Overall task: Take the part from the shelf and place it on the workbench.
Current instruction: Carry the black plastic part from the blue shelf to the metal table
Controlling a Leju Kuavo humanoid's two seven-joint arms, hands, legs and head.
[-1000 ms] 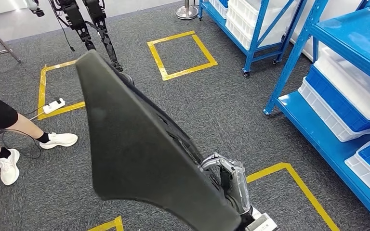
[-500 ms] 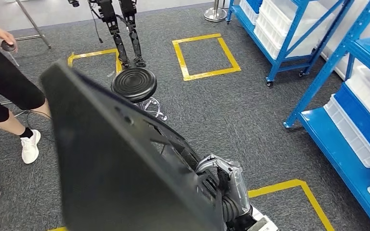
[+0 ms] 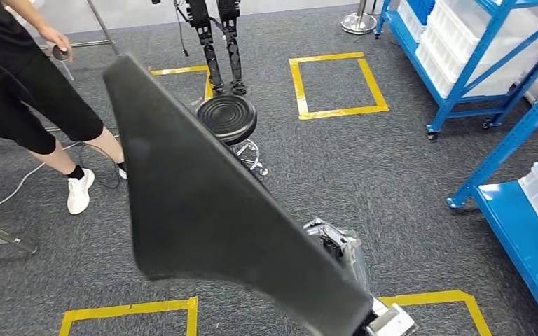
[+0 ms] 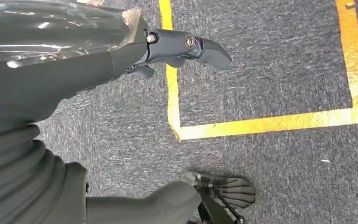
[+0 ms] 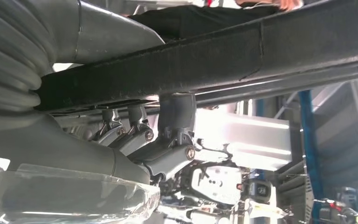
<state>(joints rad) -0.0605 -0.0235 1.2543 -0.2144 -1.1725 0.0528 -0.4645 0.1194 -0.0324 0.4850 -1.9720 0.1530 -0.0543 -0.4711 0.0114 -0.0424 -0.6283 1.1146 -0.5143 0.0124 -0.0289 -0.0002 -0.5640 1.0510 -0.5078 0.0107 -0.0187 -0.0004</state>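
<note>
The part (image 3: 203, 203) is a large flat black panel, tilted up in front of me in the head view and hiding much of the floor. My right hand (image 3: 338, 253) grips it at its lower right edge, wrapped in clear film. In the right wrist view the fingers (image 5: 168, 140) clamp the panel's thick black edge (image 5: 214, 56). My left hand (image 4: 121, 60) hangs over grey carpet with its fingers (image 4: 205, 46) and thumb (image 4: 168, 200) apart, holding nothing.
A black round stool (image 3: 226, 117) stands just beyond the panel. A person (image 3: 35, 91) in black stands at the left. Another robot's legs (image 3: 217, 42) are at the back. Blue shelves with white bins (image 3: 462, 56) line the right. Yellow tape squares (image 3: 336, 77) mark the carpet.
The whole picture has shifted: the camera has turned left, bringing the stool and the person further in, while the shelves slide right. My right hand keeps hold of the panel.
</note>
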